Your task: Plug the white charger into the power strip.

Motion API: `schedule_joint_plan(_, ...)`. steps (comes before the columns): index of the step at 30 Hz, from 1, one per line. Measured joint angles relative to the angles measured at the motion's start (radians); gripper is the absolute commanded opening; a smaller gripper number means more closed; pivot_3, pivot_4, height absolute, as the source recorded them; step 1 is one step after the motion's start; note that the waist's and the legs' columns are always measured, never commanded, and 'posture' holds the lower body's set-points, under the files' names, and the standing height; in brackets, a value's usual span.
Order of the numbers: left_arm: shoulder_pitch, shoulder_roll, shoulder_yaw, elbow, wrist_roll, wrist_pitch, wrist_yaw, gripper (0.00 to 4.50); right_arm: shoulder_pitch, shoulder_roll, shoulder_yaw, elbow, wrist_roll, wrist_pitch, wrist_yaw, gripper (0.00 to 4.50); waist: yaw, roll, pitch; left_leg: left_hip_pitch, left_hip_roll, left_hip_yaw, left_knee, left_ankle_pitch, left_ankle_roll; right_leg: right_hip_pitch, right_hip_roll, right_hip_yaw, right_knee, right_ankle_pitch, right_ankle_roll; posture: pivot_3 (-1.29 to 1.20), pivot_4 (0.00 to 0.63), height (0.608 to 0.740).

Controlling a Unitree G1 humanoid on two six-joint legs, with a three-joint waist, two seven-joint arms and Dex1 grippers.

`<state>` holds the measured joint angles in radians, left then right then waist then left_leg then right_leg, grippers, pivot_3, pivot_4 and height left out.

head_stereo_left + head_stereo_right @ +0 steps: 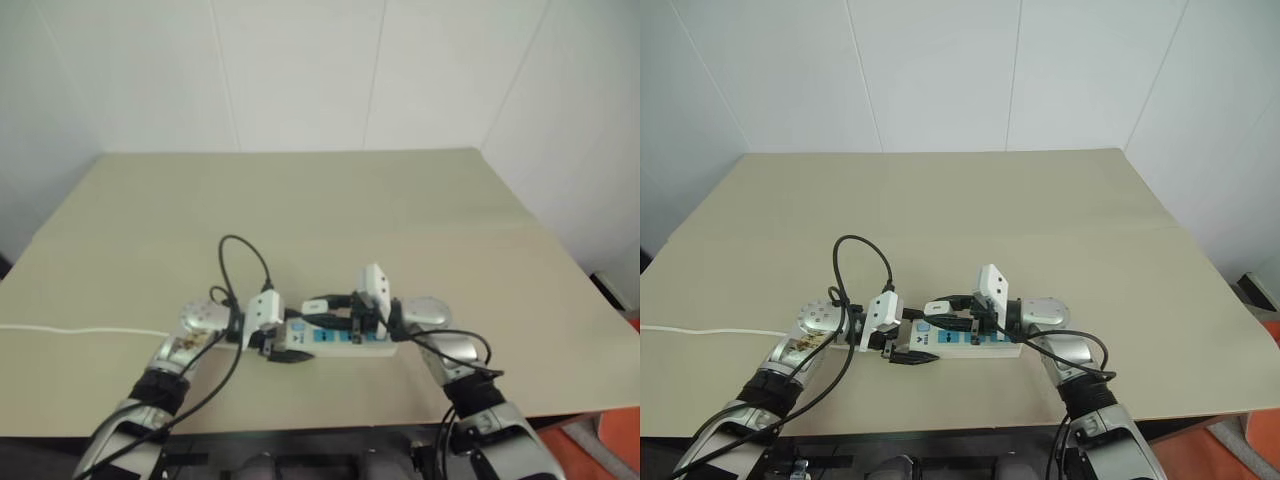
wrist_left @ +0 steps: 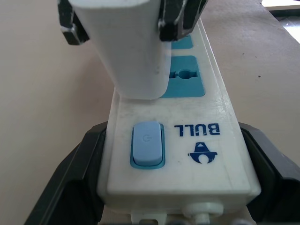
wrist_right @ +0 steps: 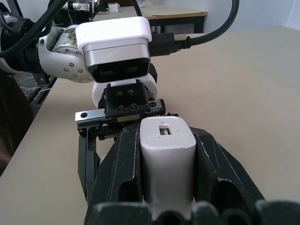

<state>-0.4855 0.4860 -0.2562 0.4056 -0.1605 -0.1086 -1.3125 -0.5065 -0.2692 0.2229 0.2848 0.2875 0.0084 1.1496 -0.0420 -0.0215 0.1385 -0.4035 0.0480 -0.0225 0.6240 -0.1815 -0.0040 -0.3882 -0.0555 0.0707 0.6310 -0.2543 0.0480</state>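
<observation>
The power strip (image 1: 345,342) lies flat near the table's front edge, with its blue switch (image 2: 147,143) at its left end. My left gripper (image 1: 283,350) is shut on that switch end, a black finger (image 2: 70,187) on each side of the bar. My right gripper (image 3: 166,136) reaches in from the right and is shut on the white charger (image 3: 166,159). The white charger (image 2: 126,47) stands upright over the blue socket panel (image 2: 185,77) nearest the switch, its lower end at the strip's top face. Its prongs are hidden.
The strip's thin white cord (image 1: 80,330) runs left across the beige table (image 1: 320,210). Black cables (image 1: 245,262) loop up above my left wrist. White walls close the back and right, and the table's front edge lies just below both hands.
</observation>
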Motion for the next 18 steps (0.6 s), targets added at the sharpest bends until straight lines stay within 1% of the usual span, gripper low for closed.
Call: schedule_joint_plan(18, 0.007, 0.000, -0.003, -0.013, 0.000, 0.006, 0.012, 3.31, 0.000, -0.030, 0.009, 0.037, 0.001, -0.050, 0.025, 1.13, 0.002, 0.000, 0.000, 0.000, 0.000, 0.000, 0.000, 0.000, 0.000, 0.000, 0.000, 0.000, 0.000, 0.000, 0.000, 0.00, 0.150, 0.740)
